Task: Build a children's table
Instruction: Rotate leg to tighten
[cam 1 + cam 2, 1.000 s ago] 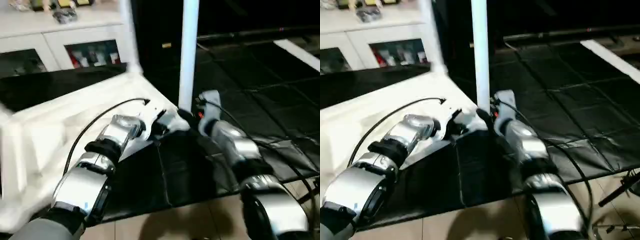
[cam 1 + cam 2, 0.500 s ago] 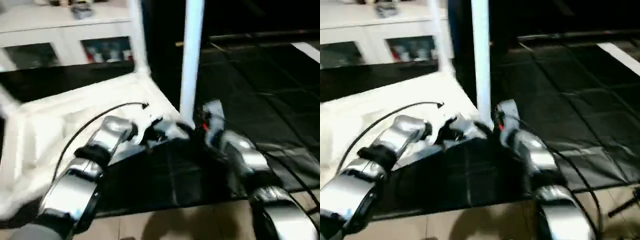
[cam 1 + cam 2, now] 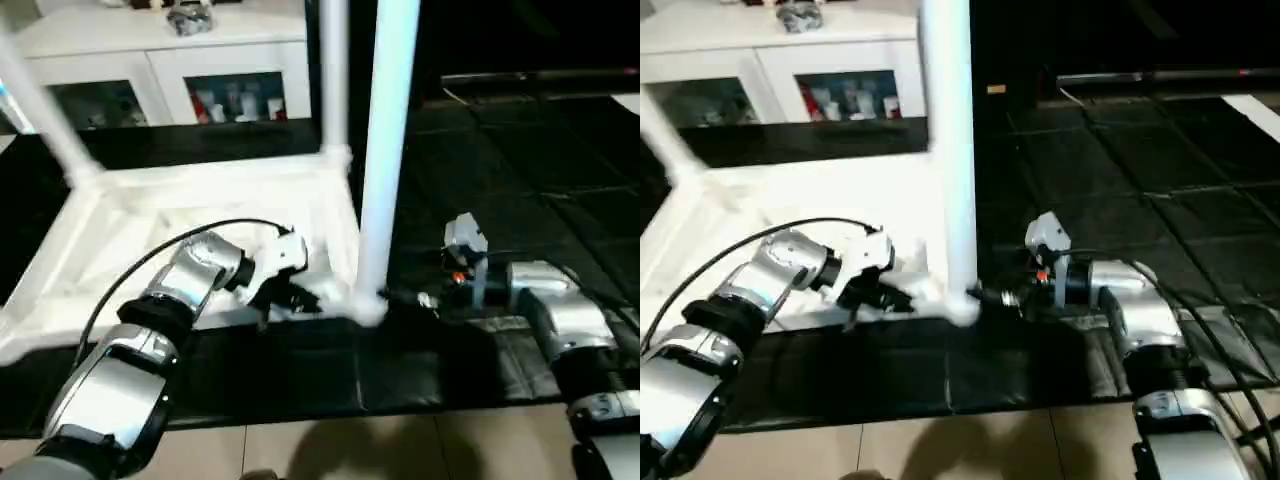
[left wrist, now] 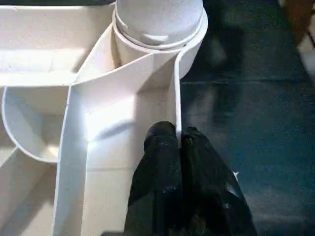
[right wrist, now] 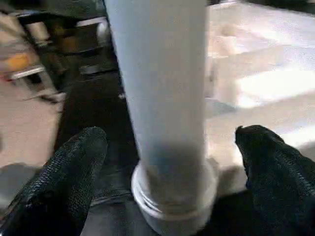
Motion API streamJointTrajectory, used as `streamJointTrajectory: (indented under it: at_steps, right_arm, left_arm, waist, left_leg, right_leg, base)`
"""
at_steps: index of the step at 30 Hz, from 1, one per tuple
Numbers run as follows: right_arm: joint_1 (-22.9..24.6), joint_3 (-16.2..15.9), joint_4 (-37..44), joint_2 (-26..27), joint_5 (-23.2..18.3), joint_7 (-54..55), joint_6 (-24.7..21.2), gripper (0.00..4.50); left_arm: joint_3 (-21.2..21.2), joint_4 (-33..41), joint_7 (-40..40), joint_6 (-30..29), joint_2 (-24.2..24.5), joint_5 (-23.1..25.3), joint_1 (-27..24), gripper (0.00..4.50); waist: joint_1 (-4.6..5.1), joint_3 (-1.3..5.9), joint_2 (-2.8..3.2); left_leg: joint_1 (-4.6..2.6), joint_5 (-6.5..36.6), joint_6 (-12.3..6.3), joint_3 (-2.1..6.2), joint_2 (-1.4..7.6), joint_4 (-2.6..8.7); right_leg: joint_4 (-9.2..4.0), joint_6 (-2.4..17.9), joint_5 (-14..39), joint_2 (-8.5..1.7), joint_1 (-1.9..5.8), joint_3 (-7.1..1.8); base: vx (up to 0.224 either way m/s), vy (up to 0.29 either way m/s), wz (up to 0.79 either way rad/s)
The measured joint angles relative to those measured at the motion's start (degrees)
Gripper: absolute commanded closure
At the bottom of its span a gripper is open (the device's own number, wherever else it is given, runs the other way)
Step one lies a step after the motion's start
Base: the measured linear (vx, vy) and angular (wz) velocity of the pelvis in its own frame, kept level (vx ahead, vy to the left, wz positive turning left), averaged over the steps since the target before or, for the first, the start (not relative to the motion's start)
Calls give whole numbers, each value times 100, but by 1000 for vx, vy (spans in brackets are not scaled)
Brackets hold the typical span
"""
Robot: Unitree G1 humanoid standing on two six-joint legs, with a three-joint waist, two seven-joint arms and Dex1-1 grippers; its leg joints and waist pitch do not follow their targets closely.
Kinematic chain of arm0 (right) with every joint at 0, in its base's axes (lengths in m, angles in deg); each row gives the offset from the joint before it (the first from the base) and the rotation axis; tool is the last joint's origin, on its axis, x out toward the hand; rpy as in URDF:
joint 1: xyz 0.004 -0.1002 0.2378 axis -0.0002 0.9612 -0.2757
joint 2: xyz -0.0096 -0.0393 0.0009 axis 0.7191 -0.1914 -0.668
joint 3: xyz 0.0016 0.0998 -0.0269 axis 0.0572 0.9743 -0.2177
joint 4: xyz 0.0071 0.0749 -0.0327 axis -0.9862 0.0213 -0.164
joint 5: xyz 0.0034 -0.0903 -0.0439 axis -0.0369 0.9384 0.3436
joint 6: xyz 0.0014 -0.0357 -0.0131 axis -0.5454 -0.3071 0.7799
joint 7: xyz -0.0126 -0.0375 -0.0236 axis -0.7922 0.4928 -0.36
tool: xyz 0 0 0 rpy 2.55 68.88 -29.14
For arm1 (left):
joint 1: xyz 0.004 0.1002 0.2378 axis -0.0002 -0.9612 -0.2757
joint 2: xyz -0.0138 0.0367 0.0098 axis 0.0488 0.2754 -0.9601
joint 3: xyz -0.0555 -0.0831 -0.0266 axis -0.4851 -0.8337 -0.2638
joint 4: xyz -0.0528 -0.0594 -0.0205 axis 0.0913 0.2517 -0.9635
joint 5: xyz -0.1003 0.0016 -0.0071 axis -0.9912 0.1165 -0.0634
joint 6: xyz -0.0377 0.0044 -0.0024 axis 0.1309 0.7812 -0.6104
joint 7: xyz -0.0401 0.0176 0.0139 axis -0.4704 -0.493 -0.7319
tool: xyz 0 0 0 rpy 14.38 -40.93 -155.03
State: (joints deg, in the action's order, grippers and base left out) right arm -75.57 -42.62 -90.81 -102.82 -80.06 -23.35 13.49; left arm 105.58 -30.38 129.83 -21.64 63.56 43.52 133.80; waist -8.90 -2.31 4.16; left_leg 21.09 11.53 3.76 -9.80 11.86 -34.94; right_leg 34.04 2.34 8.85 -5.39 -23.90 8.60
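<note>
We found the table top [image 3: 200,215] lying upside down on the black floor mat [image 3: 520,160], its ribbed underside facing up, in front of a white cabinet [image 3: 180,60] with glass doors. Three legs stood upright in its corner sockets: the near right leg [image 3: 385,150] rose from the corner socket [image 4: 157,29] closest to our arms, a second leg [image 3: 335,80] stood at the far right corner, and a third leg [image 3: 45,110] leaned across the far left corner. Our left end effector [image 4: 182,152] reached in over the underside, and in the left wrist view its two black fingers [image 4: 162,162] were clenched together on the thin upright rim wall [image 4: 176,98] of the top, just short of the socket holding the near right leg. Our right end effector [image 5: 172,142] sat on the mat side of that same leg, released and spread wide; in the right wrist view one finger [image 5: 74,162] stood to each side of the leg's base, both apart from it and touching nothing. A dark cable [image 3: 170,250] arced over our silver left forearm [image 3: 130,360].
</note>
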Motion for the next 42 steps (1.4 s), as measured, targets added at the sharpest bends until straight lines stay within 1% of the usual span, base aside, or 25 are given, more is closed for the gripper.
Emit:
streamJointTrajectory:
  at_steps: [2, 4, 7, 9, 10, 11, 13, 14, 18, 19, 22, 27, 32, 38, 42]
  right_arm:
    - [-1, -100, 0, 5, 0, -131, -34, 1]
    - [-6, -196, -1, 21, 12, -201, -40, 29]
    - [-75, -287, -68, 74, 78, -205, -50, 39]
    - [-162, -330, -168, 123, 105, -206, -49, 62]
    - [-197, -335, -217, 141, 105, -208, -49, 62]
    - [-210, -342, -236, 152, 104, -213, -55, 78]
    - [-215, -374, -270, 164, 102, -272, -76, 83]
    - [-215, -393, -281, 164, 102, -306, -103, 106]
    - [-216, -396, -290, 167, 99, -353, -154, 135]
    - [-216, -397, -301, 167, 99, -376, -162, 159]
    - [-217, -401, -365, 171, 98, -402, -178, 166]
    - [-222, -409, -395, 189, 98, -436, -184, 212]
    - [-228, -409, -346, 172, 122, -432, -148, 230]
    - [-224, -408, -321, 146, 132, -426, -146, 235]
    - [-133, -387, -204, 146, 126, -392, -184, 236]
  left_arm:
    - [53, 52, 80, 46, 3, 2, -13, 450]
    - [77, 110, 148, 122, 2, 4, -48, 450]
    - [113, 163, 213, 198, -11, 5, -76, 450]
    - [125, 196, 236, 205, -29, 5, -86, 450]
    - [129, 199, 239, 206, -39, 5, -89, 450]
    - [135, 205, 242, 208, -46, 4, -91, 450]
    - [160, 251, 244, 210, -44, 4, -99, 450]
    - [162, 259, 244, 210, -43, 4, -100, 450]
    - [163, 262, 243, 211, -41, 8, -100, 450]
    - [163, 262, 242, 212, -41, 9, -100, 450]
    - [163, 262, 241, 214, -40, 11, -101, 450]
    - [164, 262, 231, 214, -40, 11, -103, 450]
    - [161, 265, 209, 213, -42, 9, -102, 450]
    - [161, 264, 144, 186, -69, 9, -100, 450]
    - [144, 246, 124, 43, -128, 7, -92, 450]
  waist:
    - [-22, 0, 0]
    - [-47, -1, -3]
    - [-72, -1, -5]
    - [-79, -2, -6]
    - [-81, -2, -7]
    - [-83, -2, -9]
    - [-86, -3, -11]
    - [-87, -3, -11]
    - [-88, -4, -13]
    - [-88, -4, -15]
    - [-87, -4, -17]
    - [-87, -4, -20]
    - [-91, -2, -21]
    - [-93, -1, -19]
    - [-103, 4, -12]
  left_leg:
    - [1, 0, 0, 0, 0, -1]
    - [1, 0, 1, -1, 0, -1]
    - [2, -1, 2, 0, 0, -1]
    - [3, -2, 3, 0, 0, -1]
    - [2, -1, 3, 0, 0, -1]
    - [3, -2, 3, -1, 0, -1]
    - [4, -1, 3, -1, 0, -1]
    - [5, -1, 3, 0, 0, -1]
    - [6, -2, 3, -1, 0, -1]
    - [5, -1, 3, 0, 0, -1]
    - [5, -2, 3, 0, 0, -1]
    - [4, -2, 3, 0, 0, -1]
    - [0, -2, 4, 0, 0, -2]
    - [-5, -6, 11, 0, 0, -3]
    - [-4, -7, 12, 0, 0, -3]
  right_leg:
    - [0, 0, 0, -1, 2, -1]
    - [0, -2, 1, -1, 2, -1]
    - [1, -6, 4, -1, 1, -1]
    - [1, -6, 4, -1, 1, -1]
    - [1, -6, 4, -2, 2, -1]
    - [1, -7, 4, -2, 1, -1]
    - [1, -7, 4, -2, 2, -1]
    - [1, -7, 4, -2, 1, -2]
    - [1, -7, 4, -3, 0, -1]
    - [1, -7, 4, -2, 1, -1]
    - [1, -8, 4, -2, 0, -1]
    - [2, -8, 5, -3, 2, -1]
    - [2, -13, 8, -3, 7, -2]
    - [2, -13, 8, -3, 20, -4]
    - [3, -11, 7, -4, 28, -6]
  base:
    - [0, 0, 0]
    - [0, 0, 0]
    - [0, 0, 0]
    - [0, 0, 0]
    - [0, 0, 0]
    - [0, 0, 0]
    - [0, 0, 0]
    - [0, 0, 0]
    - [0, 0, 0]
    - [0, 0, 0]
    - [0, 0, 0]
    - [0, 0, 0]
    - [0, 0, 0]
    - [0, 0, 0]
    - [0, 0, 0]
